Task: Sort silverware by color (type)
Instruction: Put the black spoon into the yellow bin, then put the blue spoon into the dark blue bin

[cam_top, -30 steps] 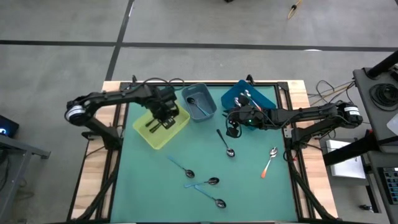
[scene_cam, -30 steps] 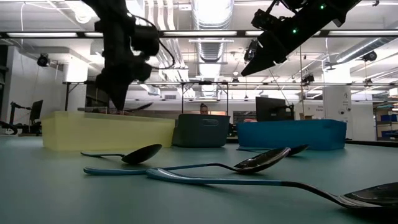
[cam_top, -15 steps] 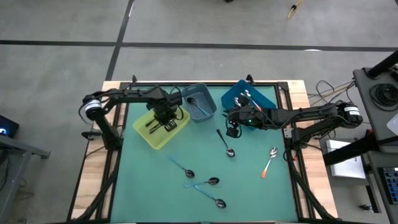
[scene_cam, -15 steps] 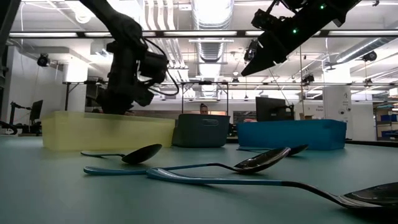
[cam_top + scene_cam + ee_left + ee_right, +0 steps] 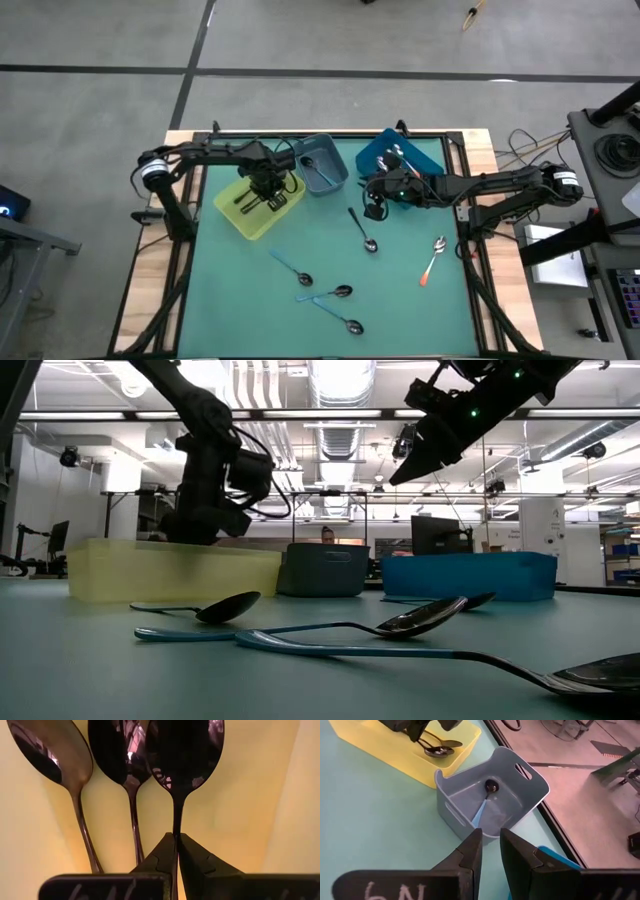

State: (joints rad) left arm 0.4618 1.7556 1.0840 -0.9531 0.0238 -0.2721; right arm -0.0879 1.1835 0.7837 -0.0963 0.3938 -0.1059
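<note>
Black-handled spoon [image 5: 182,760], its dark shiny bowl glinting, is pinched by the handle in the left gripper [image 5: 176,851] inside the yellow bin [image 5: 232,216], beside two others. The right gripper [image 5: 489,851] hovers, fingers slightly parted and empty, near the grey-blue bin [image 5: 470,790] holding a light-blue spoon [image 5: 484,805].

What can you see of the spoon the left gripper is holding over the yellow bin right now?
The black-handled spoon has a dark, glossy bowl and a thin black stem. The left gripper is shut on that stem just below the bowl. It lies lengthwise inside the yellow bin, alongside two other spoons, its bowl overlapping the nearer one's. Whether it rests on the bin floor cannot be told.
</note>
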